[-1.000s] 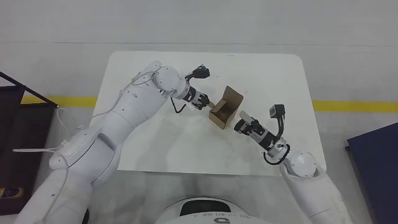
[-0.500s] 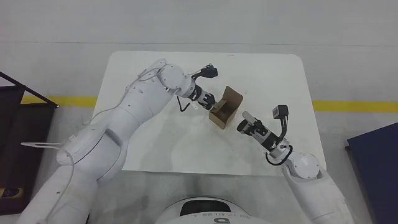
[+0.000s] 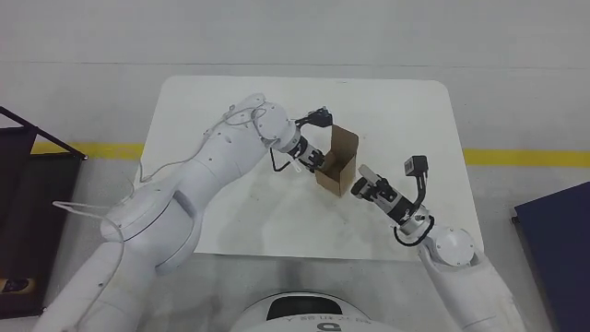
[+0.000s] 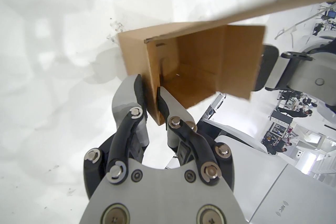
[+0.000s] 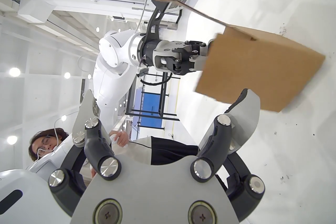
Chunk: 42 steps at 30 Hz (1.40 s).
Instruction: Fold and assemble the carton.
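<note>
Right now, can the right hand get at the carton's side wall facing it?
Probably yes. The right hand is open just short of the carton, with nothing between them; the left hand grips a wall on the far side.

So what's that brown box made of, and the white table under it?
The carton looks like plain brown cardboard: matte, with raw cut edges and fold creases. The table seems a smooth white laminate or painted board, lightly scuffed; which one, the look leaves open.

From above I see the whole table [image 3: 406, 120]; both wrist cameras face the carton [image 3: 337, 161] closely, from opposite sides.
</note>
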{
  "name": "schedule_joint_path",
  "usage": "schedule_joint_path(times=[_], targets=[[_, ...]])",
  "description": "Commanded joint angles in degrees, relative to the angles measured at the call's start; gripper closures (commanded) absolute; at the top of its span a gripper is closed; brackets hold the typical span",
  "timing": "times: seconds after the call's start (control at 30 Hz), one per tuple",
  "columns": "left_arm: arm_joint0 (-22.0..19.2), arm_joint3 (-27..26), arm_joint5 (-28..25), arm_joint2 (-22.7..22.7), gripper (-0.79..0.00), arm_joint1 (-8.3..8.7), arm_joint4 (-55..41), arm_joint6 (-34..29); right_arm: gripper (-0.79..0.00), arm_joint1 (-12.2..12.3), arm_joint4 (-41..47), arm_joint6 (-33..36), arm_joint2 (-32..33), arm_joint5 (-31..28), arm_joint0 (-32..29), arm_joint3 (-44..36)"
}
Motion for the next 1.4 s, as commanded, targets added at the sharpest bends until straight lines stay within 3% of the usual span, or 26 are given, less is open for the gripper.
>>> schedule_joint_path(times=[0.0, 0.13, 0.37, 0.5, 0.73, 1.0, 1.03, 1.1, 1.13, 1.37], targets=[[-0.43, 0.39, -0.38, -0.25, 0.000, -0.23, -0.39, -0.38, -0.785, 0.00, 0.02, -0.01, -0.03, -0.05, 0.05, 0.08], [-1.79, 0.03, 1.62, -1.28, 0.000, -0.25, -0.75, -0.72, -0.785, 0.00, 0.01, 0.30, -0.15, -0.15, 0.32, 0.21], [-3.02, -3.19, 11.85, -2.26, 0.000, 0.29, 0.60, -4.40, -0.785, -0.09, -1.35, -0.12, -0.88, -0.27, 1.33, -0.07], [-2.13, -4.75, 14.47, -2.44, 0.000, 0.55, 1.60, -4.56, -0.785, -0.14, -1.34, 0.23, -1.33, -0.22, 1.96, 0.29], [-0.97, -6.24, 16.02, -1.97, 0.000, 0.72, 4.77, -4.14, -0.785, -0.20, -0.92, 0.40, -1.71, -0.09, 2.68, 0.97], [-0.56, -6.87, 14.13, -3.02, 0.000, 1.24, 5.72, -4.78, -0.785, -0.23, -0.37, 0.60, -1.85, 0.00, 3.21, 1.58], [-0.39, -6.84, 13.27, -3.43, -0.105, 1.34, 5.01, -5.02, -0.785, -0.23, -0.33, 0.63, -1.86, 0.01, 3.29, 1.66], [-0.27, -6.66, 11.23, -4.39, -0.680, 1.60, 3.52, -5.90, -0.785, -0.25, -0.22, 0.67, -1.95, 0.10, 3.44, 1.86], [-0.29, -6.49, 10.50, -4.82, -0.785, 1.76, 3.09, -6.27, -0.785, -0.25, -0.21, 0.78, -2.05, 0.18, 3.52, 1.99], [-0.13, -4.37, 5.98, -10.29, -0.785, 3.65, -3.46, -8.61, -0.785, -0.45, -0.13, 0.80, -3.05, 0.73, 4.79, 4.09]])
